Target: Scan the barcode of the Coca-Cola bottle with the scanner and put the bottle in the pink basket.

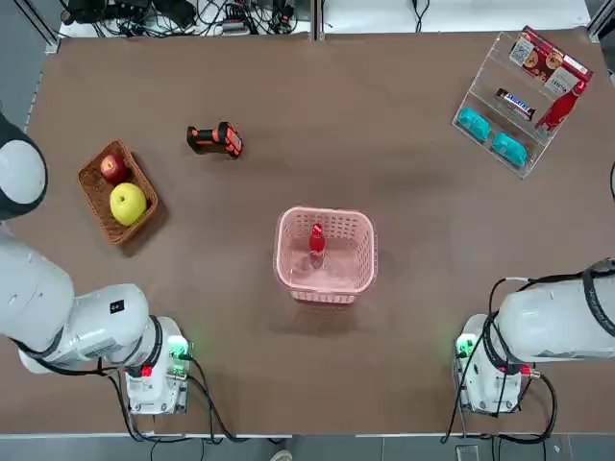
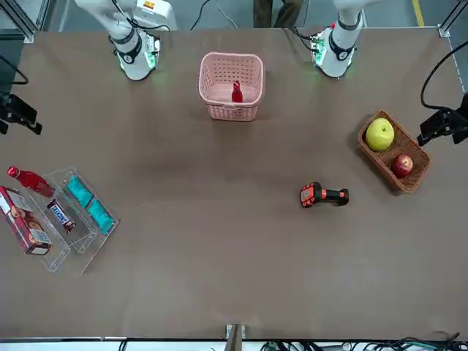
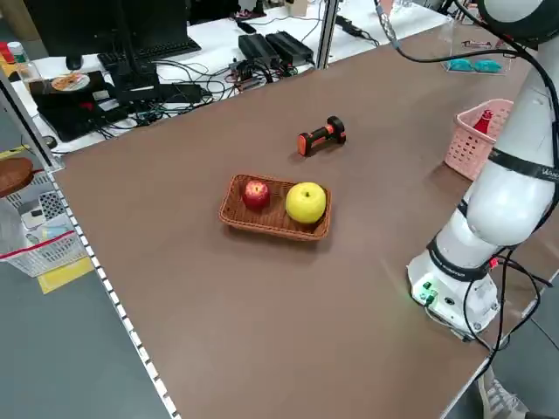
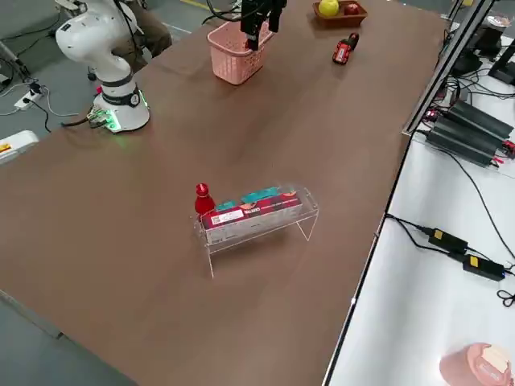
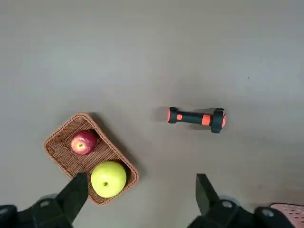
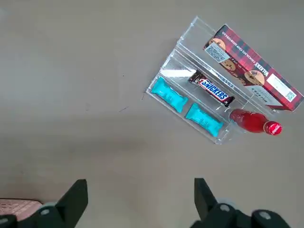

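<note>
One Coca-Cola bottle (image 1: 316, 242) stands inside the pink basket (image 1: 357, 252) at the table's middle, its red cap showing above the rim in the front view (image 2: 236, 91). A look-alike red bottle (image 1: 560, 108) leans on the clear rack at the far right. The scanner (image 1: 215, 140) lies on its side on the table at the left, just right of the wicker basket. My left gripper (image 5: 140, 199) hangs open high above the table, with the scanner (image 5: 196, 118) far below it. My right gripper (image 6: 138, 202) is open too, high over the table between basket and rack. Neither holds anything.
A brown wicker basket (image 1: 96, 197) with a red apple (image 1: 112, 168) and a yellow-green apple (image 1: 128, 203) sits at the left. The clear rack (image 1: 480, 91) at the far right holds teal packets, a Snickers bar (image 6: 211, 90) and a red box (image 6: 253, 66).
</note>
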`<state>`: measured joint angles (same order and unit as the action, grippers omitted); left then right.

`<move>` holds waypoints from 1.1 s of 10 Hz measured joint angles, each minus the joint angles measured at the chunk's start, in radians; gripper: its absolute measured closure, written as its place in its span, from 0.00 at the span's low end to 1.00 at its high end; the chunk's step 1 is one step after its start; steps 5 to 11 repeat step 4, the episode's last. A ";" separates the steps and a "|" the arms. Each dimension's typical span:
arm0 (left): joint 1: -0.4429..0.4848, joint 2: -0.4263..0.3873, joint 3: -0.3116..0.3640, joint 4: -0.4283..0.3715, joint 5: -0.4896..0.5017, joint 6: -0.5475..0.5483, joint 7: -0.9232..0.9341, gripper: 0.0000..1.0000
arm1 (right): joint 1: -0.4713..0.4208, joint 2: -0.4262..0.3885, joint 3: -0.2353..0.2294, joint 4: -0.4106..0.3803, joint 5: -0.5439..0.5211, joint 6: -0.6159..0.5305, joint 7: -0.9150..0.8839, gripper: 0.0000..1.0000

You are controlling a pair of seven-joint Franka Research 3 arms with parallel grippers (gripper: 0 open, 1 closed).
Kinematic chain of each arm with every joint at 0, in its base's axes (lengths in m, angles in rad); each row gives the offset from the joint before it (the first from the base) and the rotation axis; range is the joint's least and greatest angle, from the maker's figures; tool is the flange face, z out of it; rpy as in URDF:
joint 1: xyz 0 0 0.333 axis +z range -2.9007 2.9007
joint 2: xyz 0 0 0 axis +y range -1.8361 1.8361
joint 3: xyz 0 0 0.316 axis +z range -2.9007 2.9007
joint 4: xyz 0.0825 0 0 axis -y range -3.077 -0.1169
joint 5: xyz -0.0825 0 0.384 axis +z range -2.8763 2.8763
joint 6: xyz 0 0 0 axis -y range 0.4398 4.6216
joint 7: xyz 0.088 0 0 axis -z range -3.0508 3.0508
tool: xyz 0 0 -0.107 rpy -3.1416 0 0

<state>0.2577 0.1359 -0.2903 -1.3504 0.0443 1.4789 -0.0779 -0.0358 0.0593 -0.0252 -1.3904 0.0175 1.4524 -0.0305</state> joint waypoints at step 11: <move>0.000 0.001 0.005 -0.013 0.000 0.009 -0.004 0.00 | 0.000 0.000 0.000 0.000 0.000 -0.001 0.000 0.01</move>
